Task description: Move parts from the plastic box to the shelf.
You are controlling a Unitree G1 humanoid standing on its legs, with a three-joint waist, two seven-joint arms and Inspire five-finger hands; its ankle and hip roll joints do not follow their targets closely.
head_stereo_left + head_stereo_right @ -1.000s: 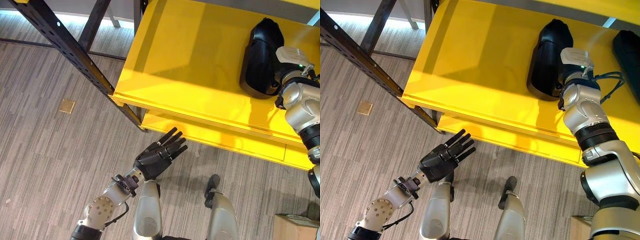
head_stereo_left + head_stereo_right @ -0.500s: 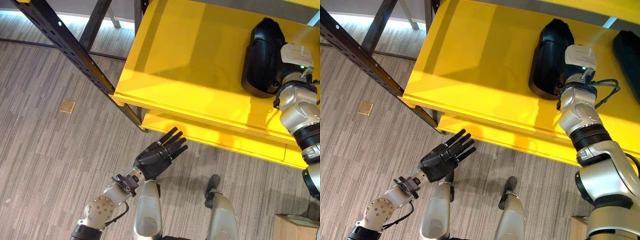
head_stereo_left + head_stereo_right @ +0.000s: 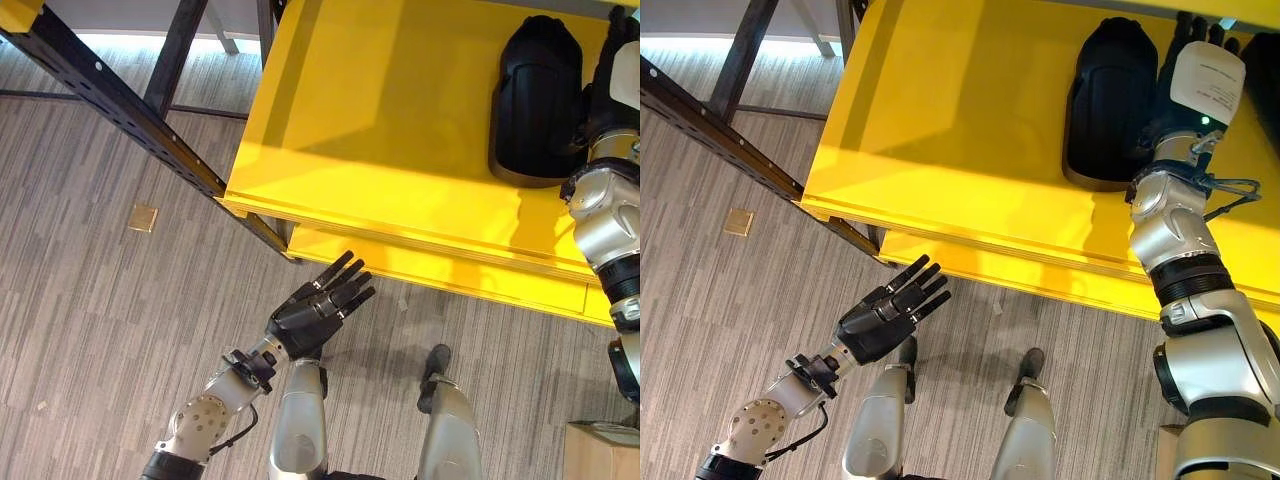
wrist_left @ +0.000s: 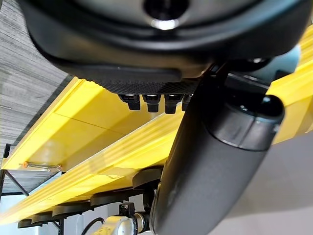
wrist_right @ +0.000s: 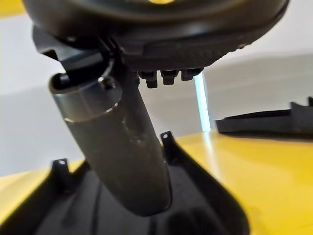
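A black part (image 3: 1110,100) lies on the yellow shelf (image 3: 960,130). The right hand (image 3: 1185,40) is beside it with fingers straight, holding nothing. The left hand (image 3: 885,315) hangs below, released.

a warehouse-like storeroom or workshop bay

heavy yellow shelf boards (image 3: 380,130) sit on a dark steel rack upright (image 3: 130,115) punched with holes, over grey striped carpet flooring (image 3: 90,300), with a black moulded part (image 3: 535,100) stored far right.

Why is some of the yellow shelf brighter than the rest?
Left eye view: light falls on the shelf near its front edge, while the back lies in shade. Right eye view: a darker shadow patch lies on the shelf just in front of the black part.
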